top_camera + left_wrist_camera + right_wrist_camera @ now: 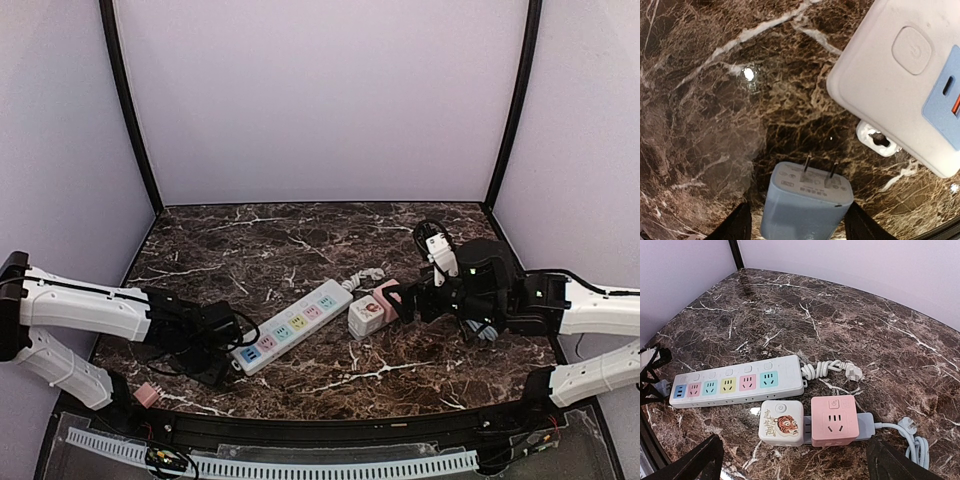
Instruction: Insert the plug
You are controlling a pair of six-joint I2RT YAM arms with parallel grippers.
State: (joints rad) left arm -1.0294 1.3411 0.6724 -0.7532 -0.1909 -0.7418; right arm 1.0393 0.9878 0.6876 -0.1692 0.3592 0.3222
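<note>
We are observing the blue plug (807, 205) sitting between the fingers of the left gripper (799, 216), its two prongs pointing toward the end of the white strip (890, 75) but not touching it. The jaws are flanking the plug closely, though we cannot tell whether they are clamping it. The right gripper (797, 458) is standing wide open, holding nothing, facing the white cube (781, 423) and pink cube (833, 420) on the table (790, 305).

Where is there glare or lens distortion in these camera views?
Left wrist view: a small bright glare spot on the marble table beyond the blue plug. Right wrist view: wide-lens bending curves the table's far edge. Top view: soft, even light.
</note>
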